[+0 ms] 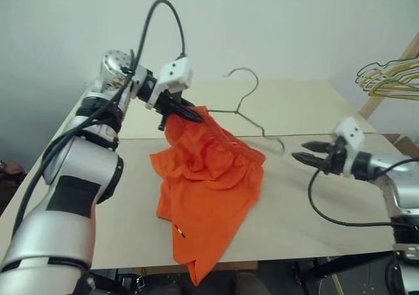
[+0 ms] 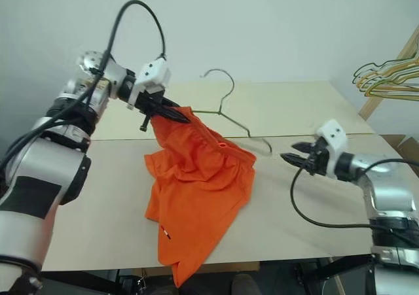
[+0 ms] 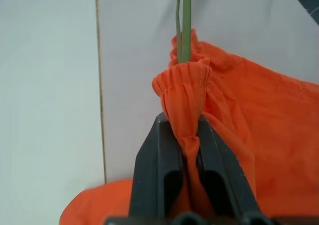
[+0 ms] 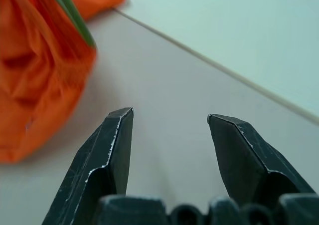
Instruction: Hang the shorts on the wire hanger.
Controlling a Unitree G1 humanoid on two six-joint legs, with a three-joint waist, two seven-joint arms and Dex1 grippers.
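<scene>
The orange shorts (image 1: 209, 184) hang bunched over the table, their lower end draping past the front edge. My left gripper (image 1: 193, 115) is shut on the gathered waistband (image 3: 182, 80) and holds it above the table. The wire hanger (image 1: 245, 102) lies behind the shorts with its hook pointing away; one thin green arm (image 3: 185, 20) runs into the waistband fold, and its other end sticks out on the shorts' right. To the right of the shorts my right gripper (image 1: 302, 152) hovers open and empty over the table, pointing at the cloth (image 4: 35, 70).
The pale wooden table (image 1: 314, 210) has a seam running across its middle. A cluster of tan and green hangers (image 1: 389, 76) hangs on a wooden rack at the far right. Bare tabletop lies between the shorts and my right gripper.
</scene>
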